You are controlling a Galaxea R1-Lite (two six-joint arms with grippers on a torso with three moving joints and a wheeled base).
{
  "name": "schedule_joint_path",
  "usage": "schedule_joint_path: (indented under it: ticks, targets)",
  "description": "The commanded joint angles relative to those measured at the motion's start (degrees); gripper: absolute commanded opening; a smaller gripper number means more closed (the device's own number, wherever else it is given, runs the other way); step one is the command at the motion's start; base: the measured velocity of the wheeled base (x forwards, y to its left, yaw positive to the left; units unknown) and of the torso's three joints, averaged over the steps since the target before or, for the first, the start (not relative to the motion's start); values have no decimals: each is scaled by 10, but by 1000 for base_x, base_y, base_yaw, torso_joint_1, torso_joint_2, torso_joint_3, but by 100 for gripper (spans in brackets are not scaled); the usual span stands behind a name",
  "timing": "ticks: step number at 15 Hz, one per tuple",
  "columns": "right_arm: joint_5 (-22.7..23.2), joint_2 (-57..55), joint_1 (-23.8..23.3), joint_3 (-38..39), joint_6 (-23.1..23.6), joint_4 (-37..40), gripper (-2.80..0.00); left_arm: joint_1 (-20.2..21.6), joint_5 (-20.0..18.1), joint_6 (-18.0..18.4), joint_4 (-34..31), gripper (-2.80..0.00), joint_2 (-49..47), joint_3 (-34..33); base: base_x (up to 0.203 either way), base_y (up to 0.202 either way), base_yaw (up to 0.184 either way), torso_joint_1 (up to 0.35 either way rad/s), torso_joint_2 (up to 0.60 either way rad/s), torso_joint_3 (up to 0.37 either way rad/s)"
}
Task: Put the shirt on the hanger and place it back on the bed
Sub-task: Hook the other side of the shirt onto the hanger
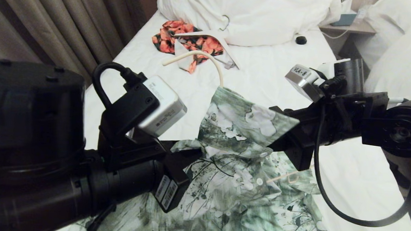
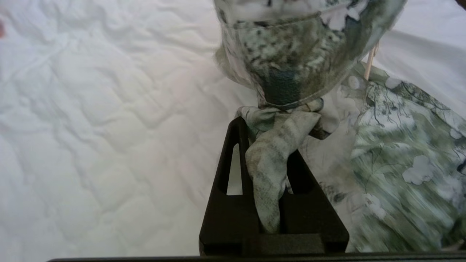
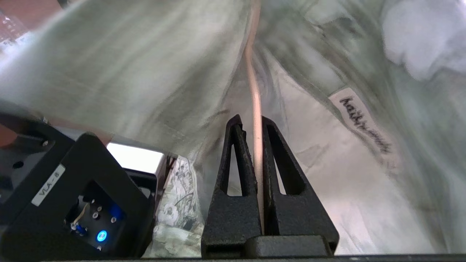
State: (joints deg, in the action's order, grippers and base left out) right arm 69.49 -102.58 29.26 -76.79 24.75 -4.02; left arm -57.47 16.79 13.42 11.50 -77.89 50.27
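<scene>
The pale green floral shirt (image 1: 237,187) lies partly on the white bed (image 1: 263,80), its collar lifted between my two arms. The hanger's cream hook (image 1: 208,56) curves up out of the collar. My left gripper (image 2: 271,145) is shut on a bunched fold of the shirt (image 2: 393,145) near the collar; in the head view it sits at the collar's left side (image 1: 189,153). My right gripper (image 3: 253,120) is shut on the thin hanger wire (image 3: 256,102) inside the shirt (image 3: 127,72), which drapes over its fingers. A bit of the hanger wire (image 1: 283,177) shows on the shirt front.
An orange-and-black floral garment (image 1: 188,40) on a thicker white hanger (image 1: 226,46) lies further up the bed, below bunched white bedding (image 1: 253,16). A small black round object (image 1: 301,40) is beside it. Curtains (image 1: 55,23) hang left; a nightstand (image 1: 351,26) and another bed (image 1: 398,51) are right.
</scene>
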Motion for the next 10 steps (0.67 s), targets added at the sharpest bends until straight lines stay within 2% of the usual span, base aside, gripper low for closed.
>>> schedule_joint_path:
  ticks: [1, 8, 10]
  targets:
    - [4, 3, -7, 3, 1, 1, -280, -5, 3, -1, 3, -280, -1, -5, 0, 0, 0, 0, 0, 0]
    - [5, 7, -14, 2, 2, -4, -280, -5, 2, -1, 4, -280, -3, -9, 0, 0, 0, 0, 0, 0]
    - [8, 3, -13, 9, 1, -41, -280, -5, 3, -1, 4, -280, -2, -10, 0, 0, 0, 0, 0, 0]
